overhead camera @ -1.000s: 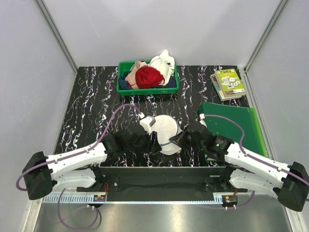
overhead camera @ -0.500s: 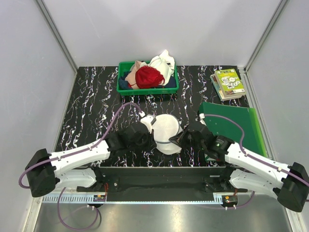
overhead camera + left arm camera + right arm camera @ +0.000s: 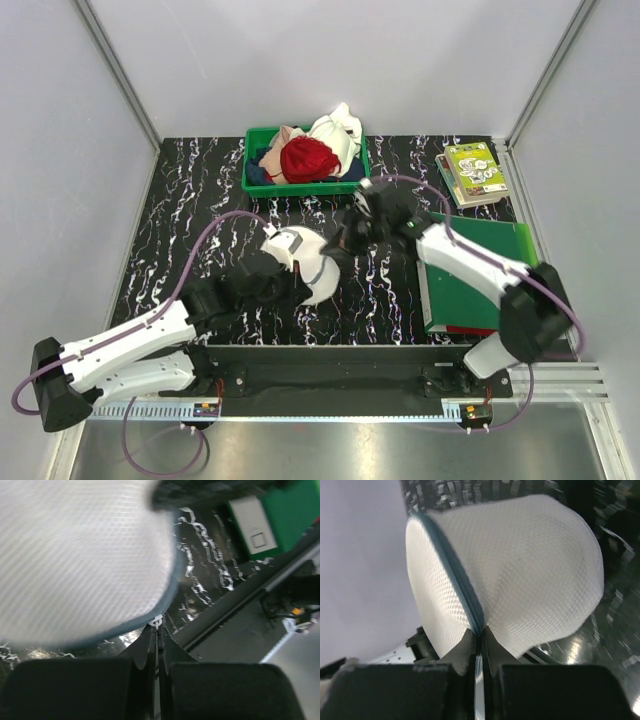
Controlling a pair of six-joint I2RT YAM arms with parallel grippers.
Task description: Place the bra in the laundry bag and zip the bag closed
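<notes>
The laundry bag (image 3: 320, 272) is tipped up on its edge at the table's middle, held between both grippers. My left gripper (image 3: 300, 290) is at its near side, shut on the small white zip pull (image 3: 157, 622) at the grey rim. From the far side my right gripper (image 3: 343, 243) is shut on the bag's rim, its jaws pinching the grey zip (image 3: 461, 587) between the two mesh halves (image 3: 530, 565). The zip looks closed along the stretch that shows. The bra is hidden.
A green bin (image 3: 305, 182) of red, beige and white clothes stands at the back. A green folder (image 3: 490, 265) lies under the right arm. A book (image 3: 472, 172) lies at the back right corner. Grey walls enclose the table on three sides.
My right arm has swung from the near right round to the bag's far side. The bag has shifted left and tipped up. My left gripper has closed on the zip pull.
</notes>
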